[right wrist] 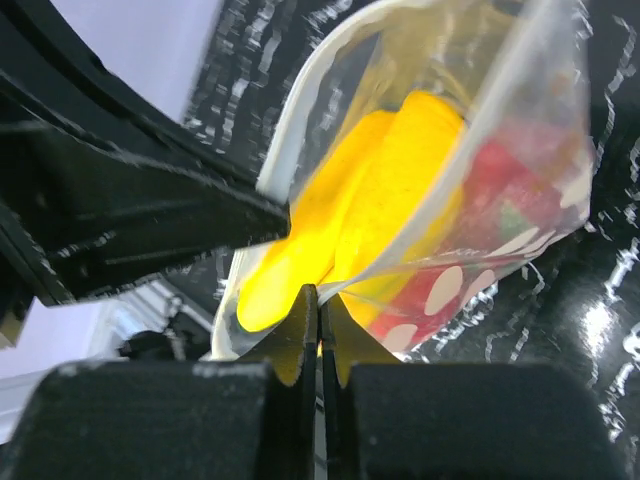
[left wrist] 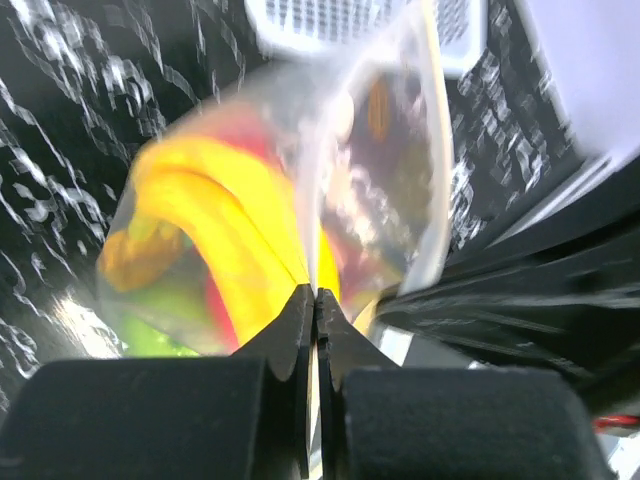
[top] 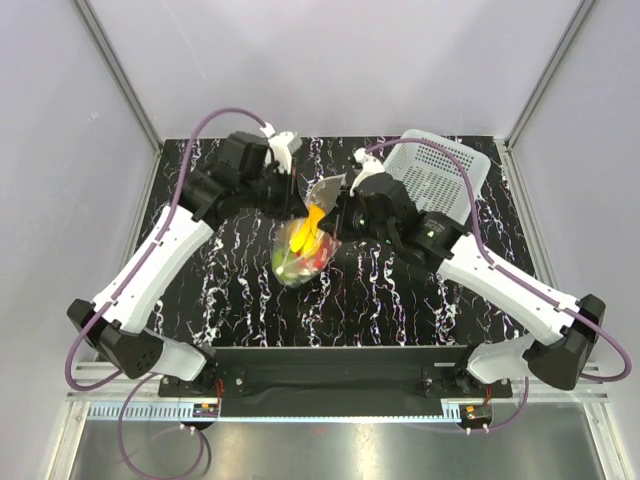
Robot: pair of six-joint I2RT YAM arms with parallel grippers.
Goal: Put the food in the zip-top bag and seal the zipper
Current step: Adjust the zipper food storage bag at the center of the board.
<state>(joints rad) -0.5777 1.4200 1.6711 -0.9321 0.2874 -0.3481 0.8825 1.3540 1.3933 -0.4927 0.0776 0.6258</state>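
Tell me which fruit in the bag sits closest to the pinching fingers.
The yellow banana bunch; the red fruit and green fruit lie deeper in the bag.

No readable text, labels, brands, numbers or signs in any view

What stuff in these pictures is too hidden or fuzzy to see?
- Zipper: sealed or open? Top view, too small between left arm and right arm; wrist views blur it.
- Green fruit: left wrist view, mostly behind the banana inside the bag.
- Basket: left wrist view, cut off by the top edge, blurred.
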